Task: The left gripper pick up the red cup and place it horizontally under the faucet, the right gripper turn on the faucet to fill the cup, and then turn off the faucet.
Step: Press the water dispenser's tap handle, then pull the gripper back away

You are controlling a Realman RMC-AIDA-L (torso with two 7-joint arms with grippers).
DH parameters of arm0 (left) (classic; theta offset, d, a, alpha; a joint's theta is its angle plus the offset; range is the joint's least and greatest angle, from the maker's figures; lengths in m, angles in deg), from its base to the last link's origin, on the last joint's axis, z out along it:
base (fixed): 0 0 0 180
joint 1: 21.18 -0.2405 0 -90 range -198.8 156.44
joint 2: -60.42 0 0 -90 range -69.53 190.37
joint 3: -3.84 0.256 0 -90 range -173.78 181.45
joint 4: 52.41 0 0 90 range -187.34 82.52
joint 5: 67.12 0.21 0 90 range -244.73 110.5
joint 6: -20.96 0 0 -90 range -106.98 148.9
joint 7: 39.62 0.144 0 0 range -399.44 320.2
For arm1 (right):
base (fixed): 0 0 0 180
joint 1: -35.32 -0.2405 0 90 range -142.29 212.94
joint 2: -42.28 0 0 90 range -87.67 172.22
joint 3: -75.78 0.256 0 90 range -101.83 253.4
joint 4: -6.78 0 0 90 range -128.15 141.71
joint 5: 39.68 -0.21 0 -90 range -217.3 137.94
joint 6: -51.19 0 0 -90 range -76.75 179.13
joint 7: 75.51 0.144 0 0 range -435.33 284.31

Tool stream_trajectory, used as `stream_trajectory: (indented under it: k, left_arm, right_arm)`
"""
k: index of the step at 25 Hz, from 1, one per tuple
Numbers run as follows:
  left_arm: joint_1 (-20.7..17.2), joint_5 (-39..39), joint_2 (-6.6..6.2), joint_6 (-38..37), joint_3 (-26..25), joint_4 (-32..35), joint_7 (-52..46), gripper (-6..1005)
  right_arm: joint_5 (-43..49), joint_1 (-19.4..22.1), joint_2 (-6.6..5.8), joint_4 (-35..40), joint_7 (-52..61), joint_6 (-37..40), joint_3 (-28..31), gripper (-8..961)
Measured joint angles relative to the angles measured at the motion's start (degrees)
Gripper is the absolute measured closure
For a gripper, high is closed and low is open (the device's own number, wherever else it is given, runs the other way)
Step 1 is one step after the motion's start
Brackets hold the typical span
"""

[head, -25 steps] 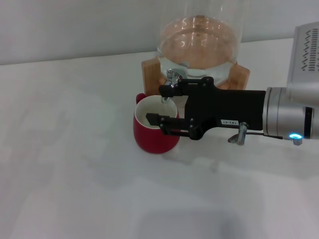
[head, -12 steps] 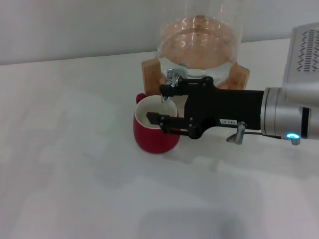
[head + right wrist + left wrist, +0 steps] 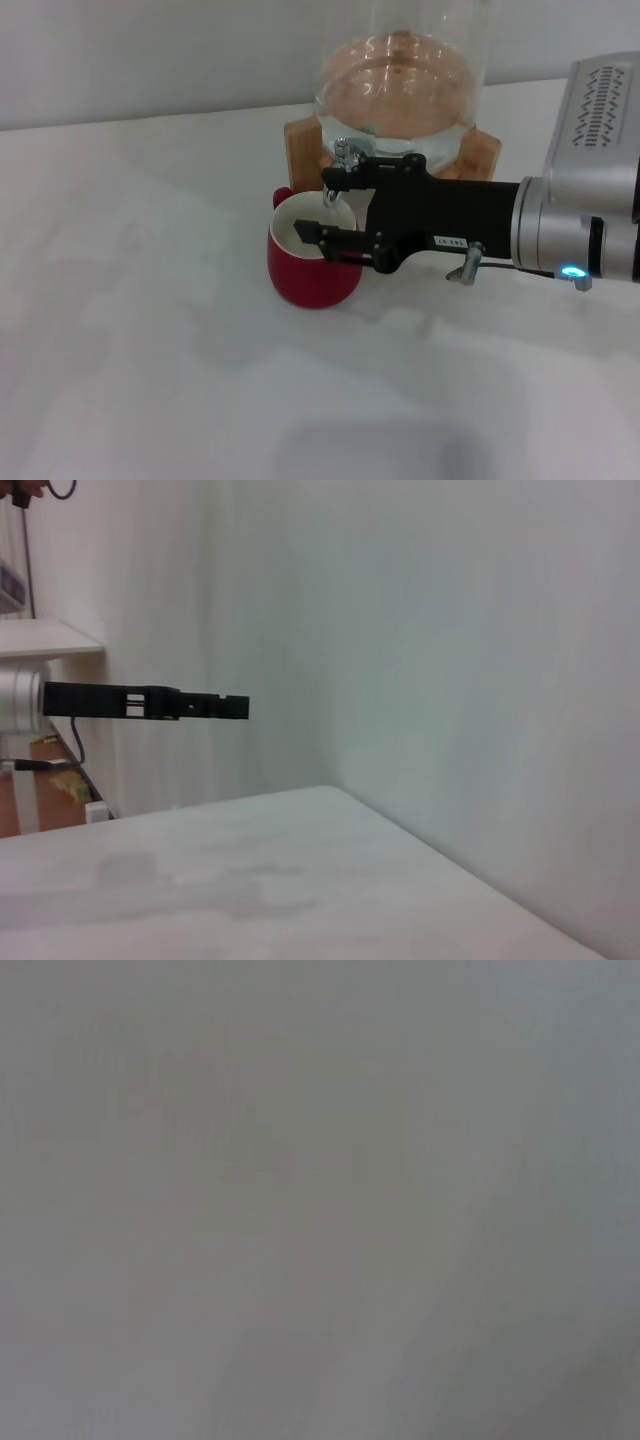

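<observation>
The red cup (image 3: 305,275) stands upright on the white table, its cream inside facing up, right in front of the wooden stand. The chrome faucet (image 3: 341,160) on the clear glass dispenser jar (image 3: 400,85) points its spout down over the cup's mouth. My right gripper (image 3: 314,206) reaches in from the right and is open. Its far finger lies against the faucet, just under the lever, and its near finger hangs over the cup's rim. The left gripper is out of the head view; the left wrist view is blank grey. The right wrist view shows the left gripper side-on before a white wall.
The wooden stand (image 3: 302,140) holds the jar at the back of the table (image 3: 150,330). A grey perforated box (image 3: 600,110) sits on my right arm at the right edge. A white wall runs behind the table.
My right arm has shifted a little to the left and its fingers have crept slightly left and up at the faucet. The cup has not moved.
</observation>
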Motion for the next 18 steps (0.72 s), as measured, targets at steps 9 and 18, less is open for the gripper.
stream_trajectory:
  k: [9, 18]
  left_arm:
    - [0.0, 0.0, 0.00, 0.1, 0.0, 0.2, 0.0, 132]
    - [0.1, 0.0, 0.00, 0.1, 0.0, 0.3, 0.0, 132]
  right_arm:
    - [0.0, 0.6, -0.12, -0.3, 0.0, -0.1, 1.1, 322]
    - [-0.1, 1.5, -0.18, -0.4, 0.0, -0.3, 3.1, 323]
